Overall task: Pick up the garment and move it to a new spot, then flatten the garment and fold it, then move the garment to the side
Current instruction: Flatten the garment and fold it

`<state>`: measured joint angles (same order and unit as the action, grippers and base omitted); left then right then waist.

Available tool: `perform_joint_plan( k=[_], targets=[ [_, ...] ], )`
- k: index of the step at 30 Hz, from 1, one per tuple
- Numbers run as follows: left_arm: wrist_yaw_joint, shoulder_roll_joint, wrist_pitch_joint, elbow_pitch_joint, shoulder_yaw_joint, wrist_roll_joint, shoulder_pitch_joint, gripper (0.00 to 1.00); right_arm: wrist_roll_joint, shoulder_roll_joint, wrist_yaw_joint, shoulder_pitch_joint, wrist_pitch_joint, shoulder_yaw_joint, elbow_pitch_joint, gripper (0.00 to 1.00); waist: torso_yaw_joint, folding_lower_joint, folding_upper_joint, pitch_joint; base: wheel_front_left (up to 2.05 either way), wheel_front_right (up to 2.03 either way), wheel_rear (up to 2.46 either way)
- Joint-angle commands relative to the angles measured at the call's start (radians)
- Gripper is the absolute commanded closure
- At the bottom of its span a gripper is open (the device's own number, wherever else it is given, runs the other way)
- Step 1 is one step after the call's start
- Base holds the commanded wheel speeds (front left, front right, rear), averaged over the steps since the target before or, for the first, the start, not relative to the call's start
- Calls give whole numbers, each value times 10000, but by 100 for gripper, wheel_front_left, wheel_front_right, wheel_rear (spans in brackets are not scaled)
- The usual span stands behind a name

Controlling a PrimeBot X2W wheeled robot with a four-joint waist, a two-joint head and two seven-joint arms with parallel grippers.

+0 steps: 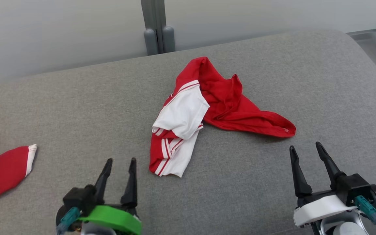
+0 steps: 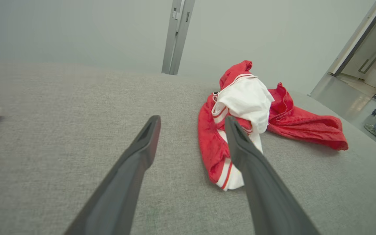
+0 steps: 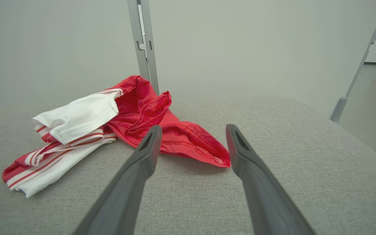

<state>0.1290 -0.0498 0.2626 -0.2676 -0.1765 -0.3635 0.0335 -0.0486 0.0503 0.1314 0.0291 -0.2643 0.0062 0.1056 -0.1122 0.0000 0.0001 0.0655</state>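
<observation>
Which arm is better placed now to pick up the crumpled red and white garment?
Probably the right: the right tool, open, has the red hem of the garment just ahead between its fingers; the left tool, open, points beside it.

A crumpled red-and-white garment (image 1: 188, 117) lies mid-way on the grey fabric bench (image 1: 77, 104); another red piece (image 1: 2, 169) sits at its near left edge.

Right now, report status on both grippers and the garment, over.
Left gripper open, holding nothing. Right gripper the same. Red-and-white garment crumpled on grey cushion, untouched. Another red cloth lies far left, apart.
</observation>
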Motion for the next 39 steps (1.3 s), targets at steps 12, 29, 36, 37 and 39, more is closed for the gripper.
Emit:
perform_joint_plan(
  k=[12, 29, 36, 37, 39],
  targets=[
    [15, -216, -306, -3393, -1393, -853, 3725, 0, -313, 8, -14, -707, -1, 158, 68, 0, -1097, 0, -1, 1211, 0, 0, 0],
    [13, -632, -36, -5134, -2596, -1997, 5147, 100, -558, 8, -16, -697, -1, 121, 282, 0, -1774, 0, -1, 964, 0, 0, 0],
    [14, -1024, 32, -3921, -2468, -3028, 6028, 100, -525, 6, -14, -441, -1, 6, 317, 0, -1698, 0, -1, 669, 0, 0, 0],
    [14, -1086, 28, -3616, -2355, -3181, 6232, 100, -506, 6, -14, -393, -1, -9, 323, 0, -1662, 0, -1, 637, 0, 0, 0],
    [14, -1298, -10, -3131, -2317, -3337, 6648, 100, -472, 7, -14, -339, -1, -20, 355, 0, -1590, 0, -1, 553, 0, 0, 0]
  ],
)
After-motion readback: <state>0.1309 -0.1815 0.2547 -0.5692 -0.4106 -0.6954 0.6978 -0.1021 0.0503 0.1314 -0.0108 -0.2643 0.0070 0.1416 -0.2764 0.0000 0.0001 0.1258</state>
